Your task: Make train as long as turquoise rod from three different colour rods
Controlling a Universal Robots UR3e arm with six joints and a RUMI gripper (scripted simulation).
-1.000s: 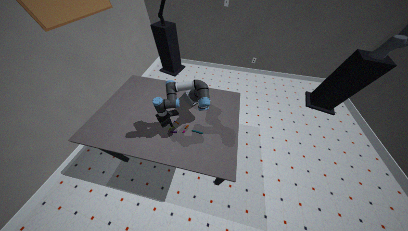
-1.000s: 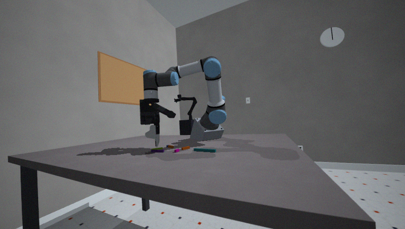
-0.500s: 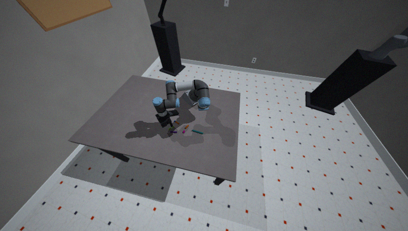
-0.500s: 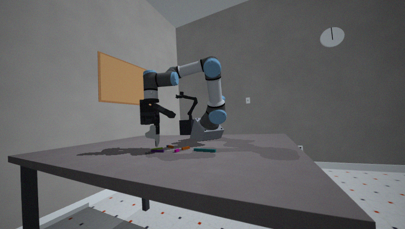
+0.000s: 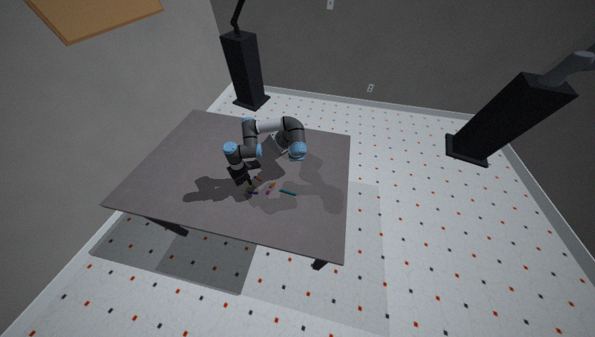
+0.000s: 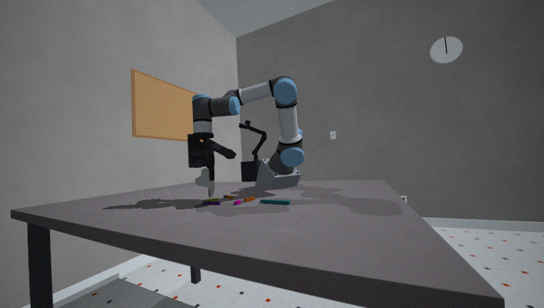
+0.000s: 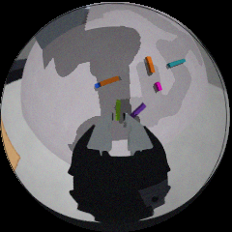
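In the wrist view, left of the lime rod (image 5: 248, 187) (image 6: 211, 200) (image 7: 118, 109) lie the blue rod (image 7: 98, 85) and an orange rod (image 5: 258, 179) (image 6: 229, 197) (image 7: 109, 81), seemingly end to end. Best centre over the lime rod and descend straight, sparing the purple rod (image 5: 253, 192) (image 6: 212, 203) (image 7: 138, 110) just right of it. The gripper (image 5: 250, 184) (image 6: 210, 196) (image 7: 118, 113), narrowly parted above the lime rod, holds nothing.

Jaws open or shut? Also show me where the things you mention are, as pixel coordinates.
Open, narrowly. The wrist view shows the jaws apart, with a gap on each side of the lime rod (image 6: 211, 199) (image 7: 118, 109).
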